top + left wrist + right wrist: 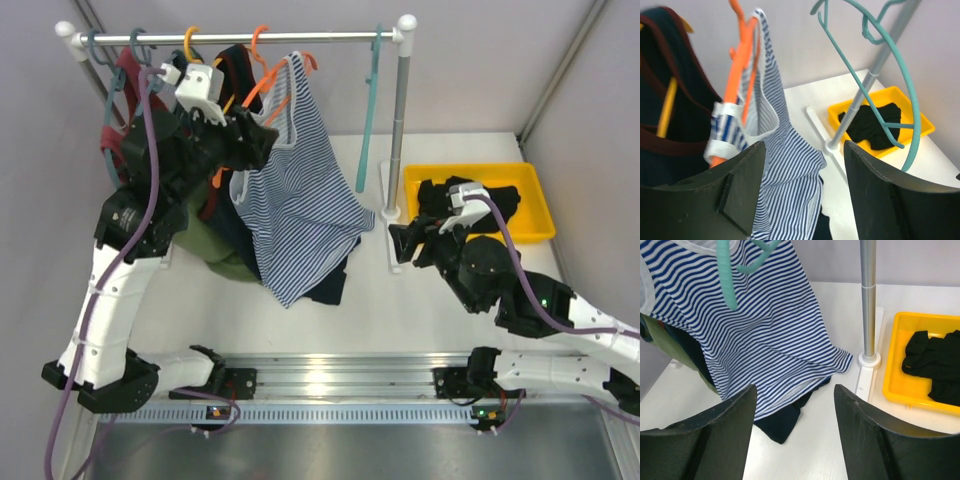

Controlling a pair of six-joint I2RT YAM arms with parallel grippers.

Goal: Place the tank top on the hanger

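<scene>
Tank top [295, 190] hangs lengthwise from the hanger [275, 75]; the left gripper [258, 138], wide and empty, sits just beside that hanger, the right gripper [400, 243], also parted and empty, well apart.

Tank tops: one navy-and-white striped sleeveless tank top [300, 200] was there.
Hangers told apart: five, namely one thin orange plastic hanger [737, 65], three teal plastic hangers [370, 110] and one yellow-orange hanger [667, 106].
Trays: one yellow plastic tray [470, 169].
Rails: one metal clothes rail [330, 37].
Robot arms: two, left arm [110, 290] and right arm [560, 310].
</scene>
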